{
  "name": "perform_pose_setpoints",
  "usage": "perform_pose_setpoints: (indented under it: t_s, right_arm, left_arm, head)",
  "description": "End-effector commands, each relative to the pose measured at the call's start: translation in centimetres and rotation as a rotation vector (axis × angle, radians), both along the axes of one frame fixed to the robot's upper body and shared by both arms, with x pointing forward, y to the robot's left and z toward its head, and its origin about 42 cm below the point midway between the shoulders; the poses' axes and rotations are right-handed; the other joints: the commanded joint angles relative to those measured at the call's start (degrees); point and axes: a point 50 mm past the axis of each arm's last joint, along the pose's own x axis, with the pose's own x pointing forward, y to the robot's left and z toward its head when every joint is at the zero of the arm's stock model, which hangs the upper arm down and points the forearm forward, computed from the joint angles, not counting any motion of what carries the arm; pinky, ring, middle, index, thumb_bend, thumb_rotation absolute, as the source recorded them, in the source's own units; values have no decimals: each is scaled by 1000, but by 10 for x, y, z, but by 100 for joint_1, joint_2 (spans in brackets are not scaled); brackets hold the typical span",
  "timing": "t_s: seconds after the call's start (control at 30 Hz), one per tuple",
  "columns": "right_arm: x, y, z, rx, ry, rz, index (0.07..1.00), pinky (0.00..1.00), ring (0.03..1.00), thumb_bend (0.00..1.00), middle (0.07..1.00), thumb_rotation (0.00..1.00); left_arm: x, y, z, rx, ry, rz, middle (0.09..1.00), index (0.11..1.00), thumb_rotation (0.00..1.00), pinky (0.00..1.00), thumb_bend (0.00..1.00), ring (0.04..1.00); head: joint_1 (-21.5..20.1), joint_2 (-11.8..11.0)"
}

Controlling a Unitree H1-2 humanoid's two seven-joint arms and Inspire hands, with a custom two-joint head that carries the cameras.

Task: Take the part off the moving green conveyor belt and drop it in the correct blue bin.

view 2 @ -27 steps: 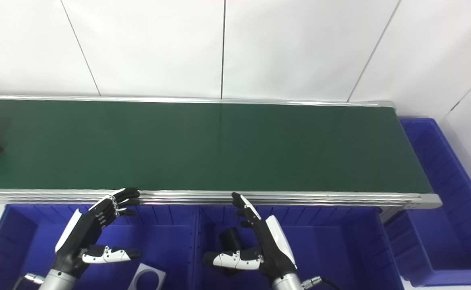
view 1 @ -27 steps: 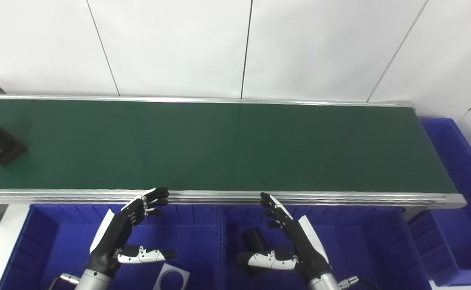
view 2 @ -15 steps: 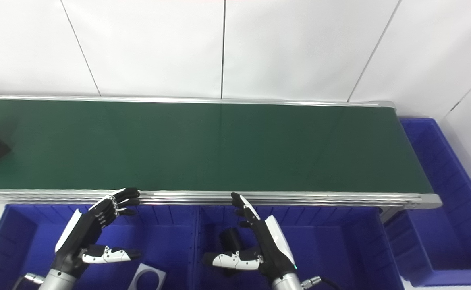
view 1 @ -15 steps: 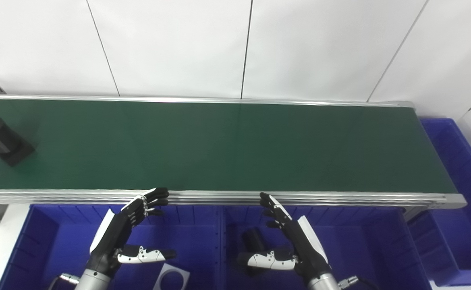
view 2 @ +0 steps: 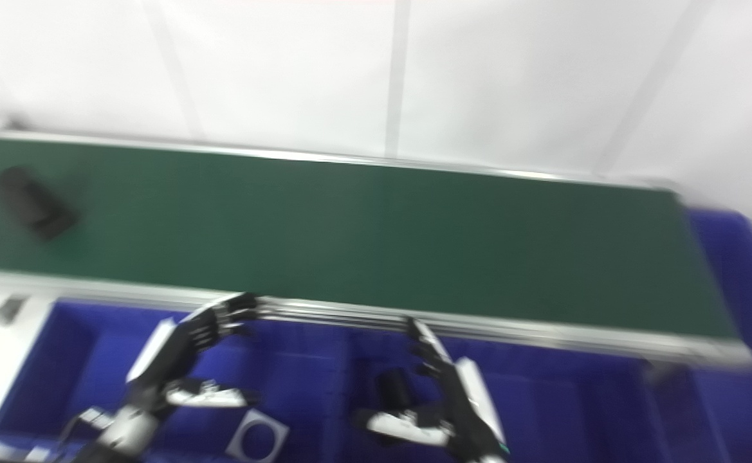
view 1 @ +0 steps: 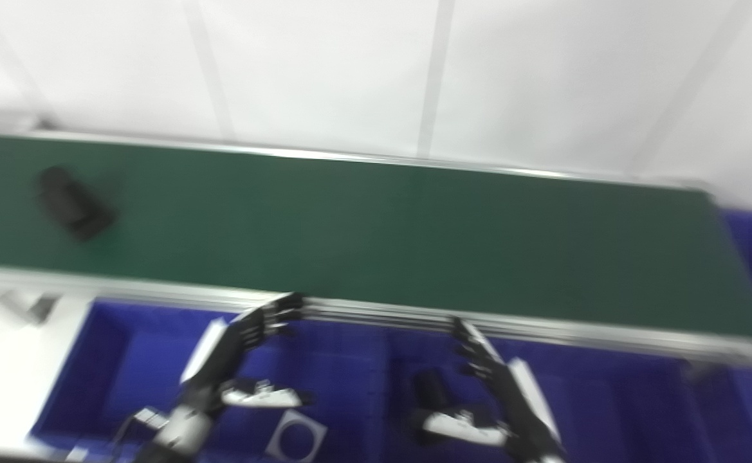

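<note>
Green conveyor belt, dark part lying diagonally, blurred

Both views were smeared by motion blur across the whole frame, with no edge crisp. Lighting was bright and even; the white wall panels at the top looked nearly washed out. The dark part at left on the green conveyor belt showed only as a soft blot.

Long green conveyor belt with silver rails, blurred dark part lying near its left end
</note>
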Motion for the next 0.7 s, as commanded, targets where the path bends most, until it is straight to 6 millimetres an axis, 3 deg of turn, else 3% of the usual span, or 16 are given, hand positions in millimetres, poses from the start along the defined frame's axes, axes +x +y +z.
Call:
perform_pose_setpoints:
  t_s: [0.0, 0.13, 0.27, 0.67]
  right_arm:
    - [0, -7, 8, 28, -81, 17, 959, 810, 890, 808, 928, 208]
    - [-1, -15, 7, 28, -82, 12, 952, 810, 884, 802, 923, 83]
    - [-1, -21, 3, 13, -78, 16, 955, 805, 887, 789, 923, 47]
    - [-4, -25, -4, -6, -62, 15, 956, 802, 882, 788, 920, 70]
  left_arm:
    - [-1, -9, 3, 3, -49, 0, 822, 809, 143, 691, 889, 782]
    - [-3, -21, -2, 18, -39, 6, 819, 807, 187, 689, 905, 778]
    - [-4, -29, -6, 43, -36, 11, 824, 807, 193, 669, 912, 776]
    - [-4, -33, -15, 55, -22, 18, 828, 811, 194, 667, 902, 781]
  head:
    - [293, -159]
    - [625, -392]
    - [751, -532]
    - [653, -766]
